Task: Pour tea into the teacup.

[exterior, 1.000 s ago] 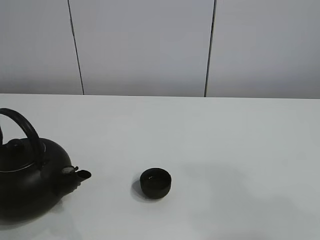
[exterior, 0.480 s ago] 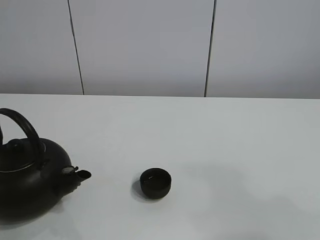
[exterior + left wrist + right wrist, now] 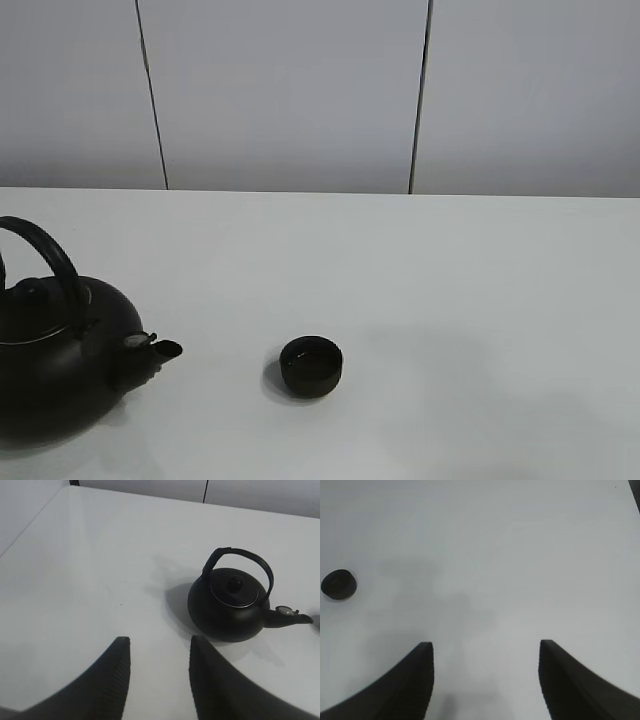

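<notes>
The teacup (image 3: 311, 366), small, round and black, stands upright near the middle of the white table (image 3: 480, 300). To its left sits a big black kettle (image 3: 60, 380) with an arched handle, its spout pointing at the cup from a short way off. Neither gripper shows in the exterior high view. In the left wrist view my left gripper (image 3: 159, 640) is open and empty, set back from the kettle (image 3: 230, 610). My right gripper (image 3: 486, 643) is open over bare table, with the teacup (image 3: 338, 584) well off to one side.
A pale panelled wall (image 3: 290, 90) with dark vertical seams rises behind the table's far edge. The left wrist view shows the table's side edge (image 3: 35, 520) beyond the kettle.
</notes>
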Controlling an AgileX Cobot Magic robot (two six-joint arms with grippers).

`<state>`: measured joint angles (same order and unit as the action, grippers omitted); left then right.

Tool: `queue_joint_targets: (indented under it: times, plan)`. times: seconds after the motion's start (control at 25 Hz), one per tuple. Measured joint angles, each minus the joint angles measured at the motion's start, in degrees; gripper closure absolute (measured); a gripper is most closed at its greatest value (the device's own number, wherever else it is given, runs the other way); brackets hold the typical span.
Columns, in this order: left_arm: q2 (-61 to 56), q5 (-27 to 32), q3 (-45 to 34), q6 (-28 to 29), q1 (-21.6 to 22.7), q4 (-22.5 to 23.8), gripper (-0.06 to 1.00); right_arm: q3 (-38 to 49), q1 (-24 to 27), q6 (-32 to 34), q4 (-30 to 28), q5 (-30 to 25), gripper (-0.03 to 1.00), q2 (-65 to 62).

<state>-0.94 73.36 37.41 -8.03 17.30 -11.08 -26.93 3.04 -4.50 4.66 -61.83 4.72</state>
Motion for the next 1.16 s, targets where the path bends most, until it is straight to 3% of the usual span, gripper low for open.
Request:
queue_joint_targets:
  times: [0.28,0.56,1.0,1.16]
  plan:
    - [0.00,-4.38,-6.25,0.00,0.00,5.13,0.66,0.00,0.00,0.00,0.10,0.00,0.54,0.00]
    - [0.00,-7.68,-9.62,0.00,-0.50,4.60,0.66,0.00,0.00,0.00,0.28,0.00,0.54,0.00]
    - [0.00,-7.88,-9.62,0.11,-11.99,4.54,0.66,0.00,0.00,0.00,0.28,0.00,0.54,0.00]
    - [0.00,-7.88,-9.62,0.11,-12.97,4.54,0.66,0.00,0.00,0.00,0.28,-0.05,0.54,0.00]
